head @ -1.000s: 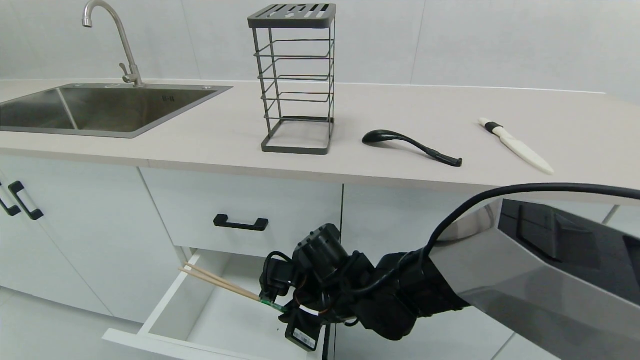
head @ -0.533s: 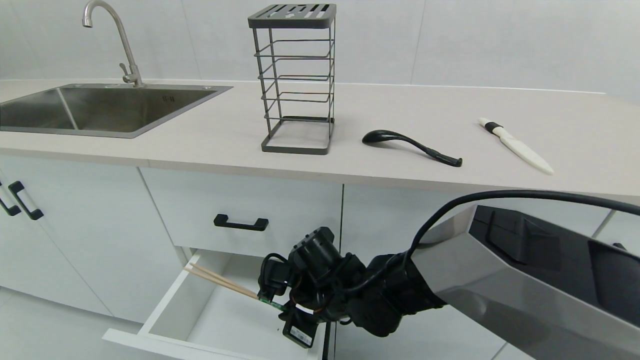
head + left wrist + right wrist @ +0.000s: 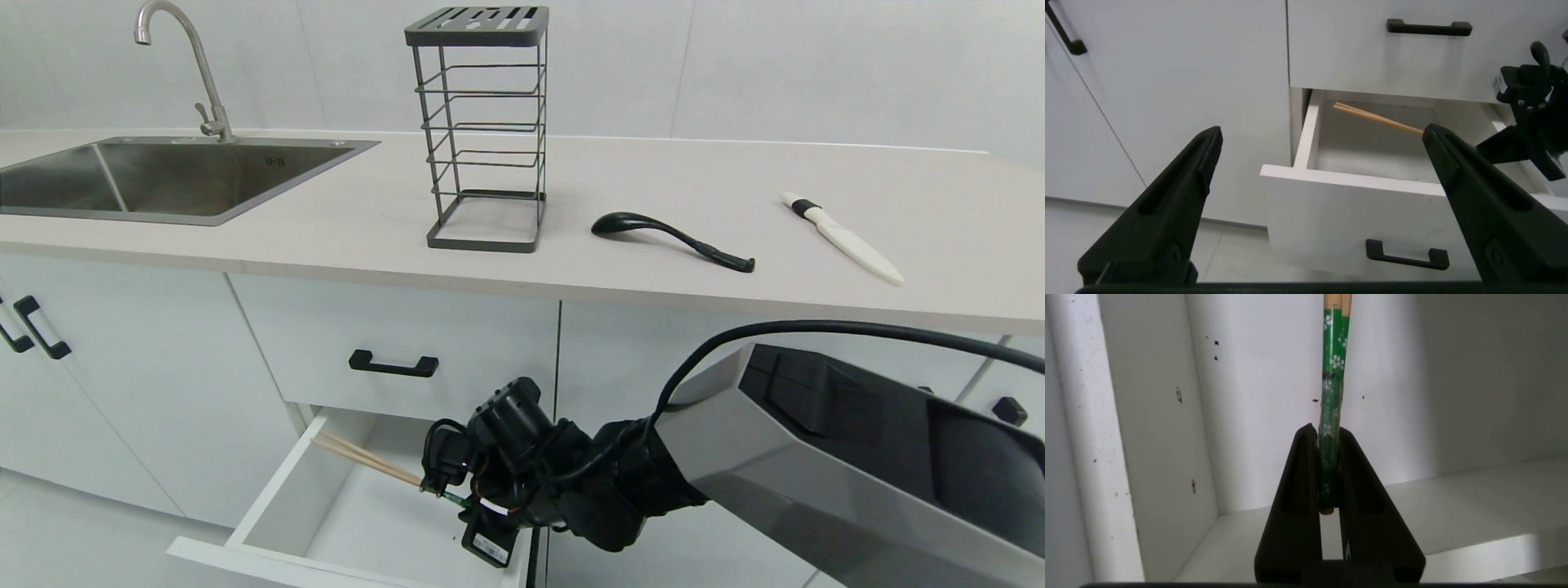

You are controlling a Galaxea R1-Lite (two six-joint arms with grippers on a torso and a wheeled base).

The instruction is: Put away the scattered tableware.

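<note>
**1. Status**

- Right gripper (image 3: pixel 438 488): jaws clenched on 2 chopsticks (image 3: pixel 363 461), pinched at their green patterned ends. It hangs inside the open drawer (image 3: pixel 263 506), near the right side.
- Chopsticks: held clear above the drawer floor and running across it. The bare wooden tips lie close to the left wall, toward the back corner. Whether they touch the wall cannot be told.
- Left gripper (image 3: pixel 1321 135): jaws released, spread wide and holding nothing. It is in front of the drawer, well apart from it.
- Spoon (image 3: pixel 669 233) and knife (image 3: pixel 845 241): both lie on the counter (image 3: pixel 326 220), to the right of the rack (image 3: pixel 482 131). Neither is stowed yet.

**2. Step in hand**

Judged as placement of the chopsticks in the drawer. The release is not yet made.

**3. Hazards**

- Tip strike: any further travel toward the left wall would jam the tips against it. The grip is at the extreme end, so the long lever would twist the pair in the jaws.
- Uneven grip: the 2 sticks sit together in 1 narrow pinch. If 1 is held less firmly, it may slip out early and land askew.
- Drop from height: release above the floor lets the round sticks bounce and roll. A stick left propped on the wall or rim could block closing.
- Wrist clearance: the wrist sits low by the right side of the drawer. A careless withdrawal could knock the wall.

**4. Precaution**

Lower until the sticks lie near flat, then open the jaws.
</note>
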